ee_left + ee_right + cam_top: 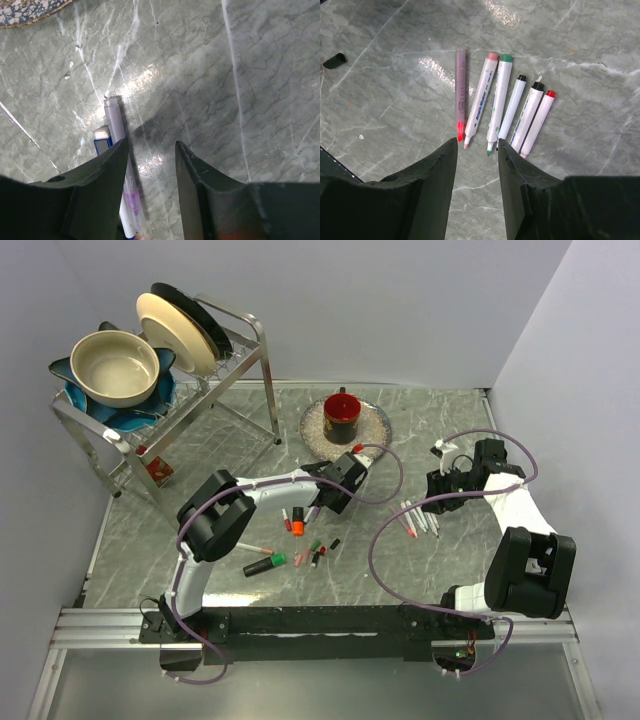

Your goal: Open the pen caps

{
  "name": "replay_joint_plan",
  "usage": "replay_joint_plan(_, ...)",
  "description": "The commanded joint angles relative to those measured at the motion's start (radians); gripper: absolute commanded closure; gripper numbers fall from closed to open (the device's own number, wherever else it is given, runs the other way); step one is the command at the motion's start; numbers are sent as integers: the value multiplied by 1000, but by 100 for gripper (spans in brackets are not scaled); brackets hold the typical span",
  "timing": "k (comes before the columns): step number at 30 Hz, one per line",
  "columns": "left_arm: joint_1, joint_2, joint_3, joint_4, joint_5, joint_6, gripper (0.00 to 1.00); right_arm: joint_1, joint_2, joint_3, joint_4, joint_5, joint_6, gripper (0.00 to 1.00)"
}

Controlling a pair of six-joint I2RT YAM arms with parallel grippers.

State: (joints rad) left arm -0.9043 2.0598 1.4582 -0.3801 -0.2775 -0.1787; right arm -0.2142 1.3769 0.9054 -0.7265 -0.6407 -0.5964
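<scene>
Seen from above, the pen caps [297, 527] lie loose in one cluster at 6 o'clock of the left gripper [152, 144]. There are at least six small pieces, orange, red, green and black, too small to count surely. One black marker [258, 567] with a green end lies at the cluster's 8 o'clock side. The left gripper's jaws stand apart and clamp nothing. One purple pen [116, 125] runs along the inner edge of its left finger, with one blue-and-white piece [102, 140] just beside it. Six pens [499, 102] lie side by side at 7 o'clock of the right gripper [477, 142], three showing bare tips. That gripper's jaws are parted above them, empty. In its wrist view one black cap [334, 60] lies alone at 10 o'clock. One round mat [375, 425] carrying one cup [342, 412] sits at 12 o'clock of the left gripper. One dish rack [250, 350] with one bowl [113, 368] and two upright plates [175, 330] fills the 10 o'clock corner. Walls close the table [130, 530] at the far and right edges. Bare marble shows between cluster and pen row, crossed by one purple cable [375, 540].
</scene>
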Motion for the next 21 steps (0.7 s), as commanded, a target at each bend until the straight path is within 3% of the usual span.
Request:
replay_joint_plan(1,7,-66,-1,21,-17,-13,51,-10,-6,32,-10,-20,-14,54)
replay_joint_plan(9,10,-112,-24,53,-14,-24,51,-10,8,35,-19,-25,-22,54)
replay_joint_plan(21,42,-36,28,-8,29,-48,50,-13,10,36,-25,-33,-28,54)
